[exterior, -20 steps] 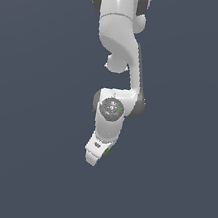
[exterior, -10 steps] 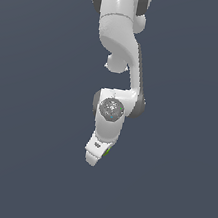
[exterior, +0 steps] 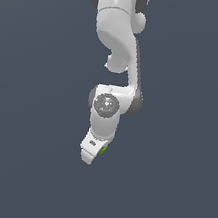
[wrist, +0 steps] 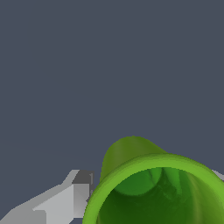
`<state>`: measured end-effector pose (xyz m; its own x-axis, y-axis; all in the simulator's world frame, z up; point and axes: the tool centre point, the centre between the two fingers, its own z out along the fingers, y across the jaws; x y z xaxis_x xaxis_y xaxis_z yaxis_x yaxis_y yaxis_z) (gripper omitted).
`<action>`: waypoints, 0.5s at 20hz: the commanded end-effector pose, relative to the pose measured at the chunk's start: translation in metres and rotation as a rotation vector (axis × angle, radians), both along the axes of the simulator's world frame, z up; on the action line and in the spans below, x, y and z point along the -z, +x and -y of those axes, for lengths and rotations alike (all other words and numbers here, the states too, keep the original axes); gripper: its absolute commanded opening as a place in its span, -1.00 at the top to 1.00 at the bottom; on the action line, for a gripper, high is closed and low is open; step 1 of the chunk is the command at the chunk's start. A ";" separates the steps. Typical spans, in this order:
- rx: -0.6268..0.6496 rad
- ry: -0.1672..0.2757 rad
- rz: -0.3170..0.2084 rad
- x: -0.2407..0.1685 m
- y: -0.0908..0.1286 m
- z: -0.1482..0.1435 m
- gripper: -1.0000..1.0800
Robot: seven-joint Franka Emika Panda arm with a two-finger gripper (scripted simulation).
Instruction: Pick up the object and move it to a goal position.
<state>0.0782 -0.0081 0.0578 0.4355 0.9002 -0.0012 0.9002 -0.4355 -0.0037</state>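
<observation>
Simulated test space, no real room: flat, uniform slate-grey backdrop point(exterior: 23, 116) on all sides, smooth shadeless rendering of white arm point(exterior: 118, 36).

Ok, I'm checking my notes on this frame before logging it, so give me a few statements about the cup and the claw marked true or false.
1. The green cup sits at the claw. True.
2. The cup is red. False: it is bright green with a darker hollow.
3. In the exterior view only a sliver of the cup shows beside the claw. True.
4. The cup lies far from the arm on the ground. False: it is up at the claw.
5. In the wrist view the cup's open mouth faces the camera. True.
</observation>
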 end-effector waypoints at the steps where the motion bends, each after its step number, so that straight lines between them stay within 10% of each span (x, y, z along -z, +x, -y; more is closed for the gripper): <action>1: 0.001 -0.001 0.003 -0.015 0.002 0.014 1.00; 10: 0.001 0.000 0.004 -0.088 0.011 0.080 1.00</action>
<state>0.0872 -0.0766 0.1322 0.4365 0.8997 0.0001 0.8997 -0.4365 -0.0017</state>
